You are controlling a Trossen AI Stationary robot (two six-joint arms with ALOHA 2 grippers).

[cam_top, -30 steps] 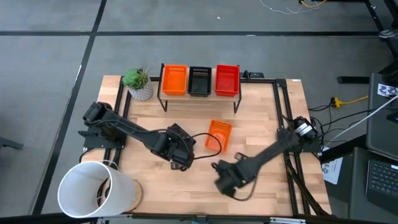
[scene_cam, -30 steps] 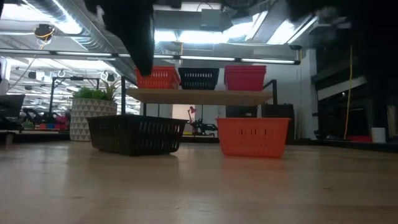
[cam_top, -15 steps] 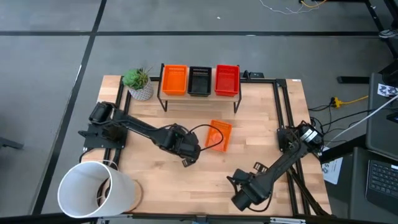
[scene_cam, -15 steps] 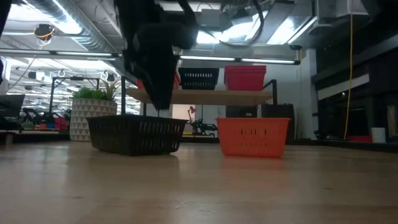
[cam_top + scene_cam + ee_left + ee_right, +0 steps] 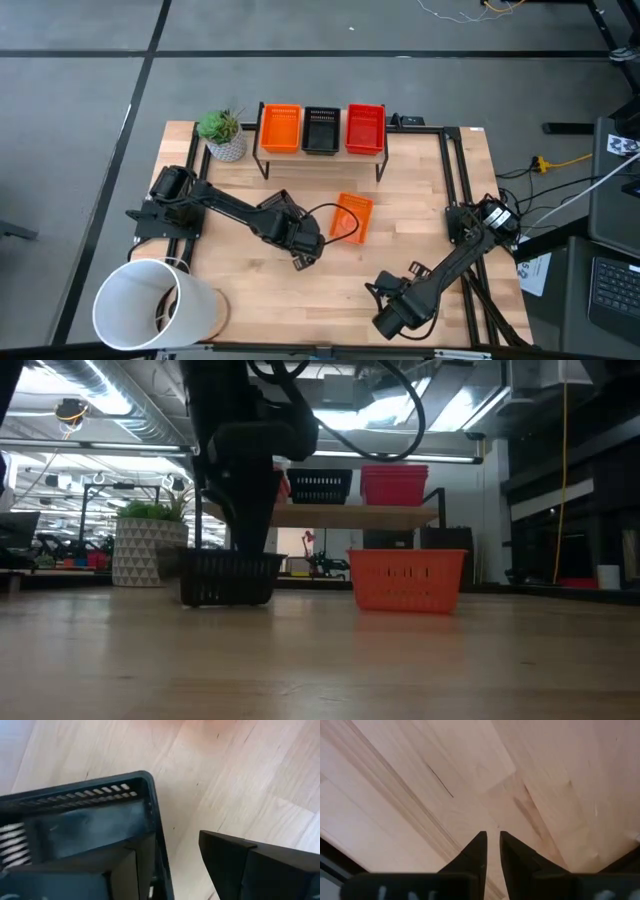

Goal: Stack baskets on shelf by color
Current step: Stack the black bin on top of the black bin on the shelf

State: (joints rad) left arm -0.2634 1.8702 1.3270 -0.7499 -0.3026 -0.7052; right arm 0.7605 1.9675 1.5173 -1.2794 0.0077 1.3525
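— Baskets first: where are they?

— Three sit on the shelf (image 5: pixel 320 150): orange (image 5: pixel 280 128), black (image 5: pixel 321 130), red (image 5: pixel 365 129). A loose orange basket (image 5: pixel 349 217) lies on the worktop (image 5: pixel 420 200) in front of the shelf, and a black basket (image 5: pixel 80 835) is under my left hand (image 5: pixel 300 240).

— And that hand?

— Spread open, one finger inside the black basket's corner, the other outside over bare wood. Nothing gripped.

— Room around it?

— The loose orange basket lies just beside it; toward the front the boards are open. My right hand (image 5: pixel 390 318) waits near the front edge, fingers (image 5: pixel 477 852) almost together, holding nothing.
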